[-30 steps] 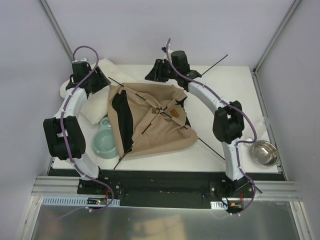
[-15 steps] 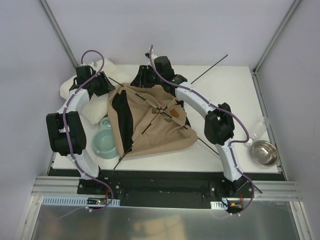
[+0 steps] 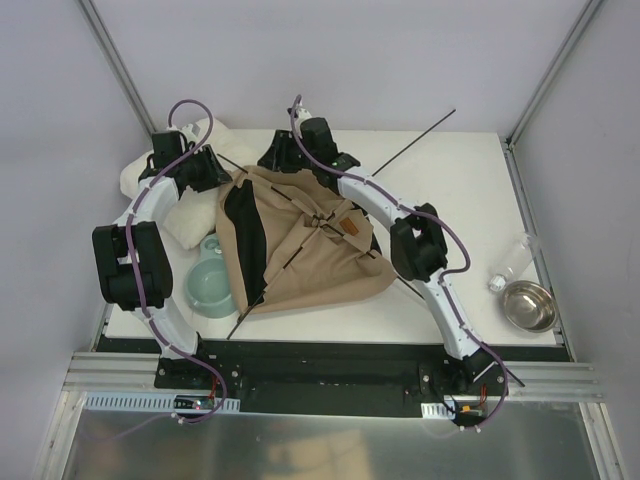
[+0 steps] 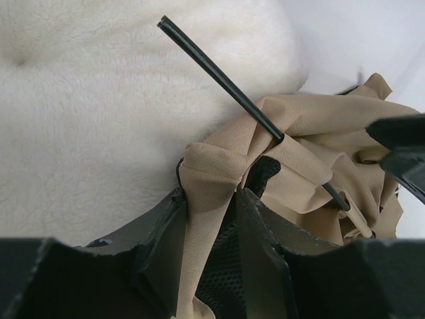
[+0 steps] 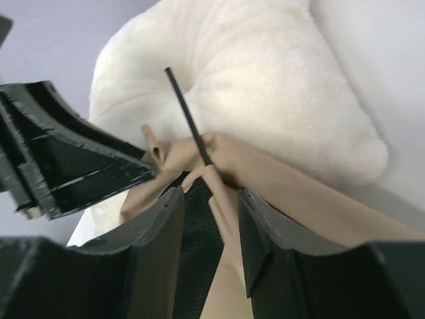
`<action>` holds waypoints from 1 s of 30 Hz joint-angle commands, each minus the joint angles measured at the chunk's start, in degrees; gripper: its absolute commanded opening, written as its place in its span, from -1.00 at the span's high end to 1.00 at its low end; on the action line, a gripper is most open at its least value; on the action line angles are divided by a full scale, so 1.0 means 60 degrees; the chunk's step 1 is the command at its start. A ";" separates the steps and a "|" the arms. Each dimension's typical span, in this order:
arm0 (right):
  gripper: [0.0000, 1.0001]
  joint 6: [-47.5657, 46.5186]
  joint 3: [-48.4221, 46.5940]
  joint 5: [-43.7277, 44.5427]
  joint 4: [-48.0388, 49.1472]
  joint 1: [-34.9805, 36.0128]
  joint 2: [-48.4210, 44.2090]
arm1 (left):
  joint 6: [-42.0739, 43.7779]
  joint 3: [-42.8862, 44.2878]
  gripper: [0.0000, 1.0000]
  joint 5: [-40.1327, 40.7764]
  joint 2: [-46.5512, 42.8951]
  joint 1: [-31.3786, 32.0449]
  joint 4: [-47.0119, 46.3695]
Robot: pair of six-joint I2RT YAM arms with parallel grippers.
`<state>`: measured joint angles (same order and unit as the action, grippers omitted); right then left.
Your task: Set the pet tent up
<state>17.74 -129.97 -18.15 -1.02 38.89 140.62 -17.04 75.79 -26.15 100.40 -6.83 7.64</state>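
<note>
Left claw (image 4: pixel 211 199) straddles a fold at the far corner of the pet tent (image 3: pixel 300 235), merely apart around it; right claw is still approaching the tent. The tent lies collapsed mid-table (image 3: pixel 460 170), this corner against the white cushion (image 4: pixel 80 119). Risk: a shallow bite would let the cloth slip off the pole (image 4: pixel 219 76) tip.

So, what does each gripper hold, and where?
Left gripper: nothing yet, open around the pet tent's tan corner fold beside the pole exit. Right gripper: nothing, its jaws still short of the fabric.
</note>
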 commanded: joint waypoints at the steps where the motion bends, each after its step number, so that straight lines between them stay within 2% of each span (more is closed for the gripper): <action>1: 0.13 -0.0289 -0.0501 0.0652 0.1121 0.0109 0.0177 | 0.0364 0.0230 0.24 -0.0329 0.0025 -0.0004 0.0089; 8: 0.16 -0.0978 -0.0589 0.0433 0.1093 0.0387 0.0441 | 0.0584 -0.0107 0.21 0.0095 -0.0063 -0.0004 0.0221; 11: 0.09 -0.1504 -0.0574 0.0403 0.0830 0.0607 0.0514 | 0.0642 -0.0151 0.25 0.0374 -0.0093 -0.0019 0.0323; 16: -0.02 -0.2047 -0.0604 0.0754 0.0434 0.0725 0.0631 | 0.0584 -0.0209 0.45 0.0550 -0.0063 -0.0033 0.0455; 19: -0.24 -0.2296 -0.0560 0.1017 0.0228 0.0725 0.0602 | 0.0496 -0.0210 0.52 0.0462 -0.0078 -0.0048 0.0470; 22: -0.36 -0.2589 -0.0516 0.1281 0.0199 0.0725 0.0515 | 0.0452 -0.0195 0.66 0.0404 -0.0078 -0.0077 0.0455; 26: -0.37 -0.2780 -0.0297 0.1326 -0.0094 0.0710 0.0266 | 0.0350 -0.0137 1.00 0.0345 -0.0005 -0.0151 0.0485; 30: -0.36 -0.3187 -0.0179 0.1254 -0.0954 0.0637 0.0002 | 0.0232 0.0039 1.00 0.0023 0.0083 -0.0267 0.0514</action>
<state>2.72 -130.80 -11.07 -2.55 43.16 144.20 -15.44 75.02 -24.03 100.51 -7.11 9.96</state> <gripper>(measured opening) 0.685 0.021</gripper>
